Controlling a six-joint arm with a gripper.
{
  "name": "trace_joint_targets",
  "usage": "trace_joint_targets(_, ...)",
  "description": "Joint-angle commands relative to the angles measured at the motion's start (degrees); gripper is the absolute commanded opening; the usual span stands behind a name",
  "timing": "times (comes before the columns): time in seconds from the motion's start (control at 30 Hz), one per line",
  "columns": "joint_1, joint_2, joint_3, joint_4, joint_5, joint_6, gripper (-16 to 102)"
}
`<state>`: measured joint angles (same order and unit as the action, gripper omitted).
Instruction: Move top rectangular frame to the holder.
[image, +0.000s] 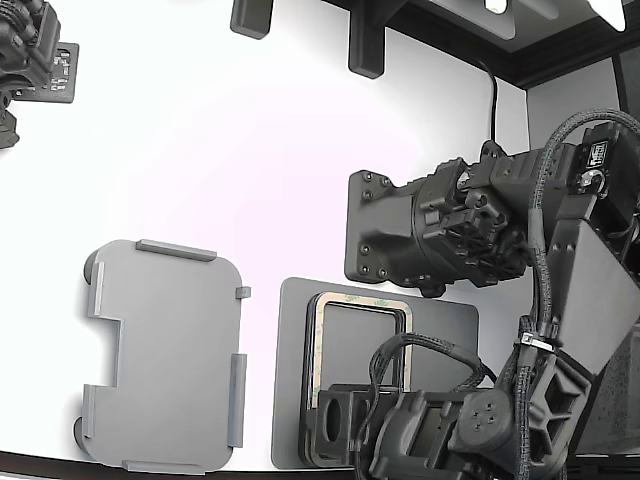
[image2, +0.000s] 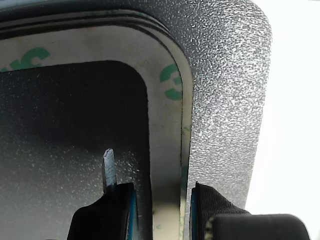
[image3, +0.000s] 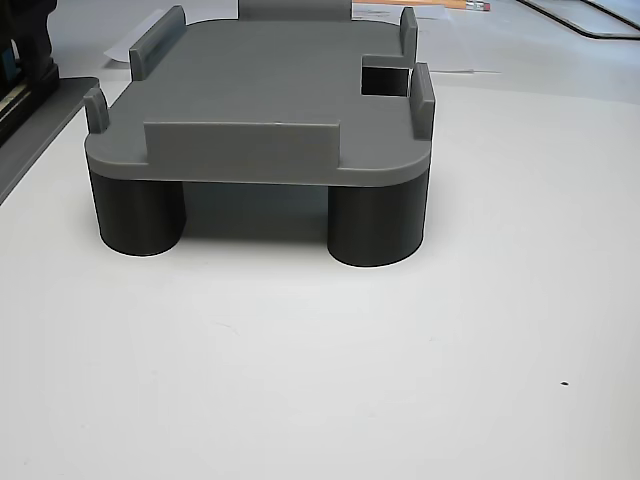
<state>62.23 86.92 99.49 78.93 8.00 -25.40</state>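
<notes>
The top rectangular frame (image: 316, 350), a thin tan ring with greenish marks, lies on a twin frame with a black rim on the dark grey mat (image: 445, 330). My gripper (image: 335, 430) is down at the frame's near end in the exterior view. In the wrist view the gripper (image2: 162, 212) stands open astride one long side of the frame (image2: 165, 125). One finger (image2: 107, 210) is inside the ring, the other outside, with small gaps to the strip. The holder (image: 165, 350), a light grey tray with edge tabs, sits to the exterior view's left with nothing on it. The other view also shows the holder (image3: 260, 110).
The mat (image2: 225, 100) lies just right of the holder in the exterior view. My arm's black body (image: 440, 230) hangs over the mat's far edge. Another black device (image: 30, 60) sits at the top left. Two dark posts (image: 365, 45) stand at the back.
</notes>
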Motion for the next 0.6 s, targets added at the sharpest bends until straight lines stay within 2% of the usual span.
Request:
trace_joint_targets(0.0,-0.4,0.9,-1.0,-0.3,0.4,-0.2,42)
trace_joint_targets(0.27,-0.4,0.7,-1.0,-0.4,0.9,-0.1,35)
trace_joint_targets(0.43,-0.4,0.7,-0.8,-0.7,1.4,0.4,22)
trace_joint_targets(0.57,-0.4,0.8,-0.8,-1.1,2.3,1.6,3)
